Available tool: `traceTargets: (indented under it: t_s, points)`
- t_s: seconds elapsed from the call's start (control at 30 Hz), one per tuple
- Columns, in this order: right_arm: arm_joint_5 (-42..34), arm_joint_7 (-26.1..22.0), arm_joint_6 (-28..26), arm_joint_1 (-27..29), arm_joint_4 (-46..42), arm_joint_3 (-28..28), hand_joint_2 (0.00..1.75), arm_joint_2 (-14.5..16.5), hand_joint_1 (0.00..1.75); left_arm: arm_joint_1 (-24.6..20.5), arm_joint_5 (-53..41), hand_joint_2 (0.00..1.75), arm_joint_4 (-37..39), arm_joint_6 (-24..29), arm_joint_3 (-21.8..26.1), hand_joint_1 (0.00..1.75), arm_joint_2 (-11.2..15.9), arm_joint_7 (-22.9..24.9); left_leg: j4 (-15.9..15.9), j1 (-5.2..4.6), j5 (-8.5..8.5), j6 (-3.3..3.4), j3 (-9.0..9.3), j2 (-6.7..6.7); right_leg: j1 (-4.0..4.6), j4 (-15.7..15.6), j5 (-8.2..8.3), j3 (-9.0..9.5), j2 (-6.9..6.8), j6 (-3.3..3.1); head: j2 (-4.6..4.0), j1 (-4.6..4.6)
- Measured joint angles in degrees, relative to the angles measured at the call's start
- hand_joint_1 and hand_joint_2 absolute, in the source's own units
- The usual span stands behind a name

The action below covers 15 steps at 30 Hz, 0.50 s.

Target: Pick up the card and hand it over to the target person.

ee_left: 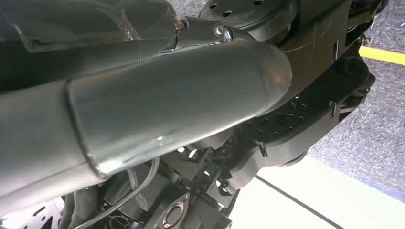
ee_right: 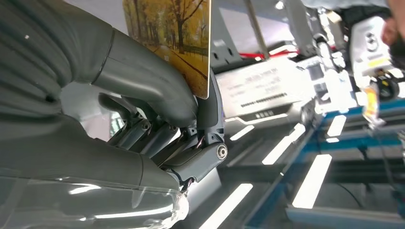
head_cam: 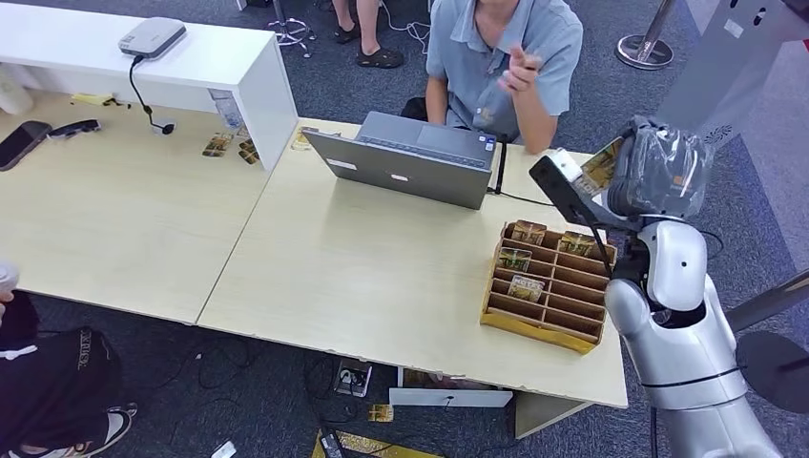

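Head view first: right hand is up high, raised above the far right end of the table, and it grips the card, whose autumn-coloured face peeks out between the dark fingers and the plastic-wrapped wrist. Beyond the table sits a person in a grey-blue shirt, one hand lifted near the chest, well apart from the card. On the table, a grey laptop stands open in front of that person, and nearer the robot on the table's right side lies a wooden slotted tray with several more cards lying in its compartments.

Left wrist view: grey casing of the left hand looms close over dark body parts; how its fingers lie cannot be told.

Right wrist view: there's the grip up close! Thick grey thumb presses the card against the darker fingers, pinching its lower edge, the tree-lined picture standing clear of the hand.
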Motion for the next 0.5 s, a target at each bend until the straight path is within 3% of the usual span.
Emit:
traceTargets:
  t_s: [0.23,0.5]
  points:
    - [0.8,-0.8,-0.7,-4.7,7.8,3.6,1.75,2.5,1.75,-0.7,0.0,0.00,0.7,-1.4,-1.6,0.00,0.8,-0.3,-0.2,0.03,0.13,0.03,0.04,-0.13,0.03,-0.2,0.12,0.11,-0.07,0.01,0.00,0.00]
    - [0.2,-0.9,-1.9,-5.8,11.7,5.0,1.75,3.5,1.71,-1.1,0.0,0.00,1.5,-1.5,-2.0,0.00,0.6,-0.6,0.0,0.07,-0.05,-0.01,0.02,-0.30,0.06,0.0,-0.09,0.19,-0.21,0.00,0.00,0.00]
